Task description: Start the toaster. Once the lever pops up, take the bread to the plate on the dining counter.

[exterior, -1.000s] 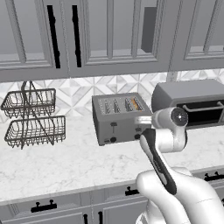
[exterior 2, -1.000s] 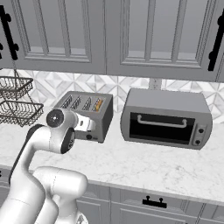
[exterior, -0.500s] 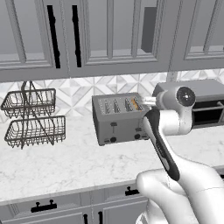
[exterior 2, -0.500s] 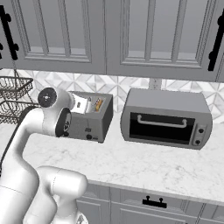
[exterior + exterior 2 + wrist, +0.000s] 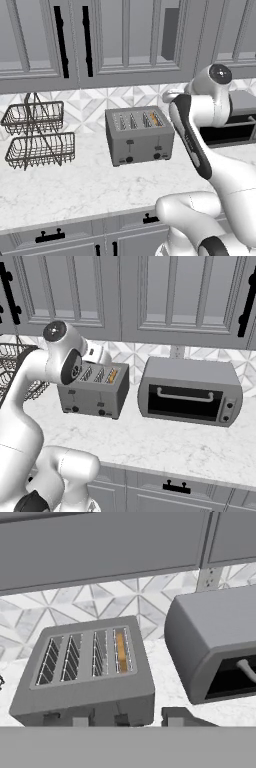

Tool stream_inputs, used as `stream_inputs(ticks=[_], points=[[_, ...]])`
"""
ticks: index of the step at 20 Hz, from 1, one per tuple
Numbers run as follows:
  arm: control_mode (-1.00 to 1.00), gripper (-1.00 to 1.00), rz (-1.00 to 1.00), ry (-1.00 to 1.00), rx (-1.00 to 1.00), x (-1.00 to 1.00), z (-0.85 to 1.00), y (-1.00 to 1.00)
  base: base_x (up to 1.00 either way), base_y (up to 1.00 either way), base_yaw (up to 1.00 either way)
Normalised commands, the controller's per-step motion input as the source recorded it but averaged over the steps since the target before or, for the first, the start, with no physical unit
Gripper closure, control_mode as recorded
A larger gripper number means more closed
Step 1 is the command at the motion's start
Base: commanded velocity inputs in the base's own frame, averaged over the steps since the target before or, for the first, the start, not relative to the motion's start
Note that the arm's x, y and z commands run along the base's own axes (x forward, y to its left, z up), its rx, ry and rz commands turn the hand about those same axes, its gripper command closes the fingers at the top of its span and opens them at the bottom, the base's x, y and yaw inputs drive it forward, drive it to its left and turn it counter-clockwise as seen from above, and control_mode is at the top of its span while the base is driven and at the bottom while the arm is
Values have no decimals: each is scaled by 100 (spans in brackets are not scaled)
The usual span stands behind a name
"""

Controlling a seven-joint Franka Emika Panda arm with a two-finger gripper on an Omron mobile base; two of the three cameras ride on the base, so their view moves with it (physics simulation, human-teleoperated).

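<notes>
The grey four-slot toaster (image 5: 140,136) stands on the marble worktop against the tiled wall. An orange-brown slice of bread (image 5: 156,119) sits low in its rightmost slot and also shows in the hand view as the bread (image 5: 120,651). My gripper (image 5: 126,719) hovers above and in front of the toaster (image 5: 85,672), looking down on its slots. The two dark fingertips (image 5: 174,717) stand well apart with nothing between them, so it is open. My white hand (image 5: 171,95) hangs over the toaster's right end, clear of it. The plate and the dining counter are out of view.
A grey toaster oven (image 5: 190,391) stands close on the toaster's right. A two-tier wire basket rack (image 5: 37,135) is at the left. Wall cabinets (image 5: 125,40) hang low overhead. Bare marble worktop (image 5: 75,190) lies in front of the toaster.
The arm has lifted from the toaster's front right lever up above its right end. The fingers, shut a second ago, now stand apart.
</notes>
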Motion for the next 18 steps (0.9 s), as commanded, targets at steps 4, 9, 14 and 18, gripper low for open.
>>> stream_inputs(ticks=[4, 9, 14, 18], points=[[-100, -100, 2, 0, 0, -26, -9, 0, 0, 0, 0], [-100, -100, 2, 0, 0, -5, -7, 0, 0, 0, 0], [-100, -100, 0, 1, 0, 0, 0, 1, 0, 0, 0], [-100, -100, 0, 2, 0, 1, 0, 1, 0, 0, 0]])
